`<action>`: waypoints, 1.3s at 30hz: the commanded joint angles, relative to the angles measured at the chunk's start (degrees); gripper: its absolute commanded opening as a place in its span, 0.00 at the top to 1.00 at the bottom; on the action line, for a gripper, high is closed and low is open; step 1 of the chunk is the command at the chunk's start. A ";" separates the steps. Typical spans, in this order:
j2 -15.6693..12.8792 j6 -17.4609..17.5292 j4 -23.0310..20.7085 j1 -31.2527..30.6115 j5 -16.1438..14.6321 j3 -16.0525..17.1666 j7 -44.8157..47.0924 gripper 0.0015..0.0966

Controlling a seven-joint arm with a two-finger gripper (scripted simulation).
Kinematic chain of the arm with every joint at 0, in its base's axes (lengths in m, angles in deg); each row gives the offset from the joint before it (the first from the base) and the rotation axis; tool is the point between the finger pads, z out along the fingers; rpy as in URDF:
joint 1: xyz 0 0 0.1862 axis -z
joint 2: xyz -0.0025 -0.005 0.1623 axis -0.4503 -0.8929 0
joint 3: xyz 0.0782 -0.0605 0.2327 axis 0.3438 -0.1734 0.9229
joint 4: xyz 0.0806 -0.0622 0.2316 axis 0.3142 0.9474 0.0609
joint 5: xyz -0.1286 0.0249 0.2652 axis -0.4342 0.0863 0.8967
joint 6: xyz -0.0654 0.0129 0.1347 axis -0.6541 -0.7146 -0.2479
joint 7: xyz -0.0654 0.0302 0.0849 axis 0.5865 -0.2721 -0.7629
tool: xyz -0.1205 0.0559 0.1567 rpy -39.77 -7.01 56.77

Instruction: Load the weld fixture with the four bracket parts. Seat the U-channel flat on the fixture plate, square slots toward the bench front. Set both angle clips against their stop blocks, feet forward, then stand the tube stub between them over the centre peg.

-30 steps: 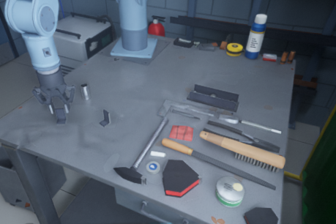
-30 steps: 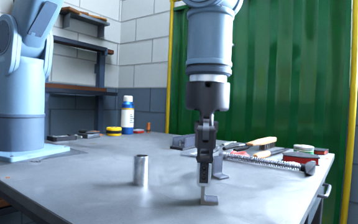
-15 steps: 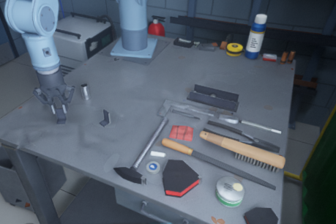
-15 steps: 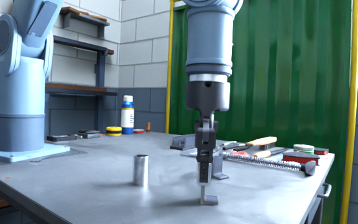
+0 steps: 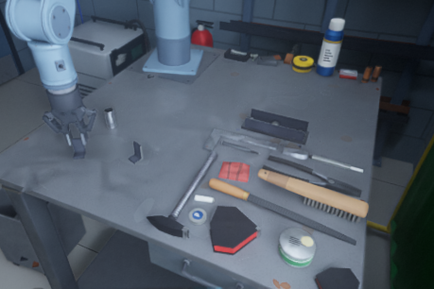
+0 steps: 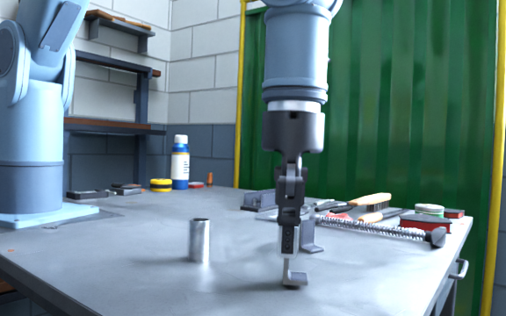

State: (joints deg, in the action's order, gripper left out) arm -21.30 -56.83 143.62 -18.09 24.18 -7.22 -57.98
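Observation:
My gripper (image 5: 78, 145) (image 6: 289, 254) points straight down at the left front of the bench, its fingers closed on the upright leg of an angle clip (image 6: 292, 274) whose foot rests on the bench top. The second angle clip (image 5: 136, 152) (image 6: 309, 237) stands free a little to the right. The tube stub (image 5: 109, 118) (image 6: 199, 240) stands upright behind the gripper. The U-channel (image 5: 275, 125) (image 6: 259, 200) lies at the far side of the fixture plate (image 5: 249, 144) in the middle of the bench.
The bench's left front edge runs close below the gripper. A hammer (image 5: 188, 196), file (image 5: 278, 210), wire brush (image 5: 316, 193), red pad (image 5: 234, 171) and black pads (image 5: 231, 230) crowd the right front. The robot base (image 5: 173, 52) and a spray bottle (image 5: 330, 46) stand at the back.

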 commanded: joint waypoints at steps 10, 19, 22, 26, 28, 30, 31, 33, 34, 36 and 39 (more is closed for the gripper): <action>1.70 -1.78 -0.28 0.02 0.09 0.02 0.06 0.93; 1.70 -1.76 -0.21 -1.19 1.83 -1.74 -5.26 0.93; 1.69 -1.73 -0.15 -2.13 3.18 -3.10 -9.39 0.93; 1.66 -1.68 -0.06 -3.50 5.13 -5.07 -15.37 0.93; 1.65 -1.65 -0.02 -4.11 6.01 -5.96 -18.08 0.93; 1.64 -1.63 0.02 -4.62 6.75 -6.70 -20.34 0.93; 1.64 -1.63 0.03 -4.83 7.05 -7.00 -21.26 0.93; 1.63 -1.61 0.05 -5.14 7.50 -7.45 -22.63 0.93; 1.63 -1.61 0.06 -5.24 7.65 -7.60 -23.08 0.93; 1.63 -1.61 0.07 -5.34 7.81 -7.76 -23.56 0.93; 1.63 -1.60 0.07 -5.37 7.85 -7.80 -23.69 0.93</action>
State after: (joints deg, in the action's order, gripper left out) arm -19.73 -58.43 143.75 -23.48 32.04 -15.03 -81.70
